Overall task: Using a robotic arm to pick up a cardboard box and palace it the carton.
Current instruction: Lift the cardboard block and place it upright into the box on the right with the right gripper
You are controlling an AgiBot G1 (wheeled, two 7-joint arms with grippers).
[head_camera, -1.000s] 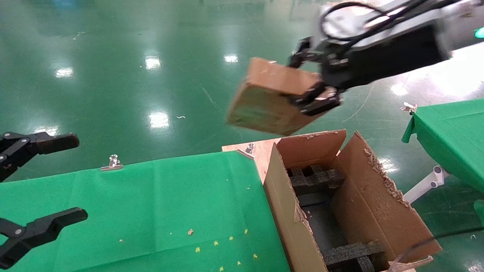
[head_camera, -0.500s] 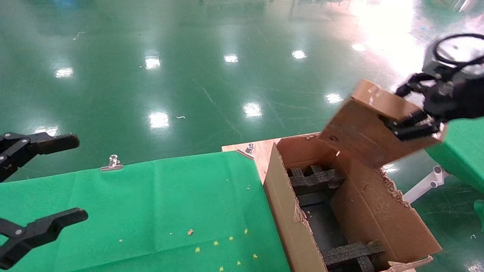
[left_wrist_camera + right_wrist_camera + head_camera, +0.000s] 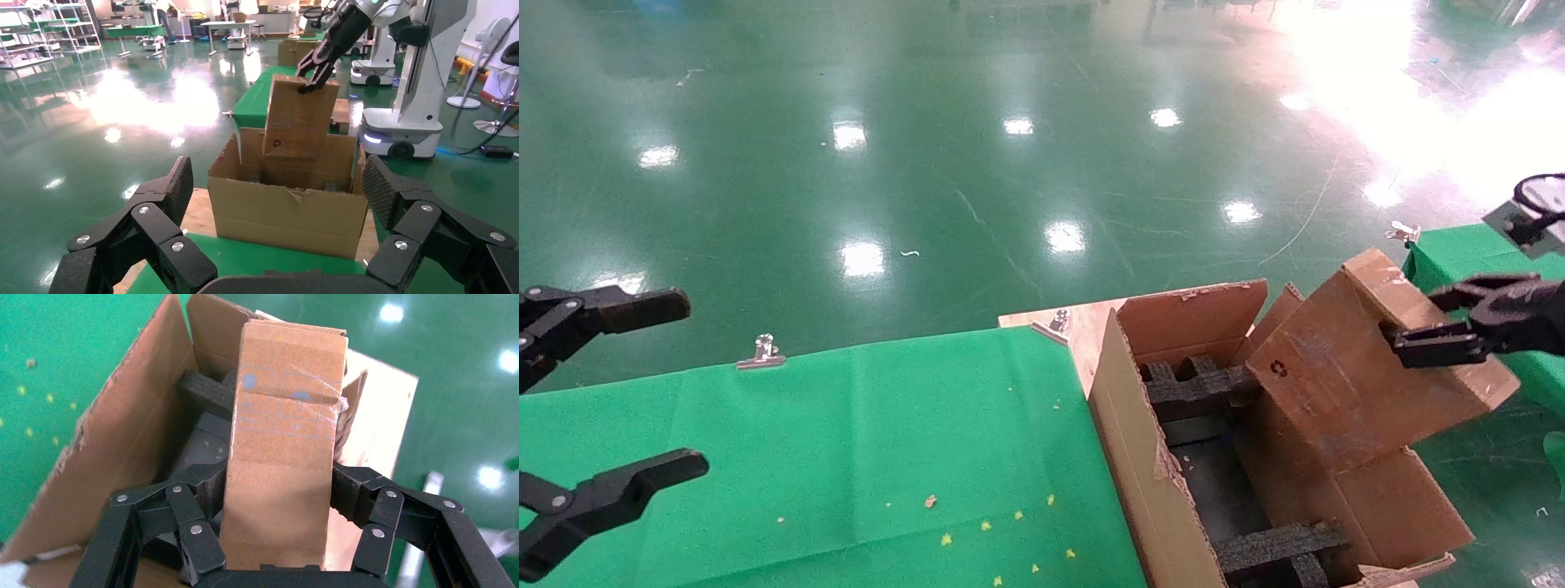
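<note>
My right gripper [image 3: 1430, 318] is shut on the small brown cardboard box [image 3: 1352, 376], gripping its upper end. The box is tilted, and its lower end dips into the right side of the large carton [image 3: 1148, 482]. The carton has ragged flaps and black foam blocks [image 3: 1197, 388] inside. In the right wrist view the gripper [image 3: 278, 490] clamps the box [image 3: 284, 435] above the carton [image 3: 116, 422]. The left wrist view shows the white arm [image 3: 428, 55] holding the box [image 3: 297, 116] over the carton [image 3: 287, 211]. My left gripper [image 3: 609, 392] is open and empty at the far left.
A green-clothed table [image 3: 846, 441] with metal clips [image 3: 762, 353] and small crumbs lies left of the carton. The carton stands on a wooden board [image 3: 1087, 322]. A second green table [image 3: 1459, 253] is at the right, under my right arm. Shiny green floor lies beyond.
My right gripper has carried the box from above the carton's far left corner to the right and down. The box's lower end now dips into the carton. The left arm has not moved.
</note>
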